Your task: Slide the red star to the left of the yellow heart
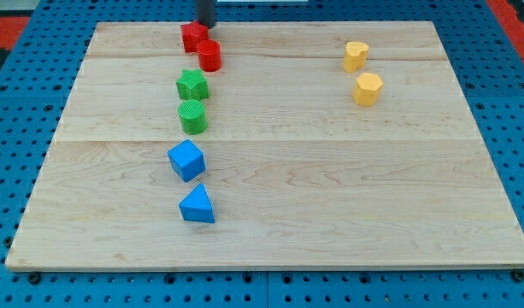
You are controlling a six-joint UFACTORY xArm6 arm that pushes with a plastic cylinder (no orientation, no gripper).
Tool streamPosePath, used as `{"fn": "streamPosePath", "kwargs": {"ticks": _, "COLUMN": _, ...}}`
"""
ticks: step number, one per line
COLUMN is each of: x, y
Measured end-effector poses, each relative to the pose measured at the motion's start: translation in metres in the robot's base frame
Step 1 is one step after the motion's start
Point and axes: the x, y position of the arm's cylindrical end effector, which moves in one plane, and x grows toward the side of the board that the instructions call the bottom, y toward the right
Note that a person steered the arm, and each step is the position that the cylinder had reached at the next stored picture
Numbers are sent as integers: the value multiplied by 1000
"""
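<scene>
The red star (193, 37) lies near the view's top edge of the wooden board (330, 188), left of centre. A red cylinder (210, 56) touches it at its lower right. The yellow heart (356, 56) lies far to the view's right, near the top. My tip (205, 23) is a dark rod coming down from the top edge, right behind the red star's upper right corner, touching or nearly touching it.
A yellow hexagonal block (367, 88) sits just below the yellow heart. A green star (192, 85), a green cylinder (192, 116), a blue cube (186, 160) and a blue triangular block (197, 205) form a column below the red blocks.
</scene>
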Motion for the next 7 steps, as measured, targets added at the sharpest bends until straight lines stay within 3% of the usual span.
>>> {"fn": "streamPosePath", "kwargs": {"ticks": 2, "x": 19, "y": -88}}
{"fn": "streamPosePath", "kwargs": {"ticks": 5, "x": 39, "y": 91}}
{"fn": "streamPosePath", "kwargs": {"ticks": 7, "x": 76, "y": 85}}
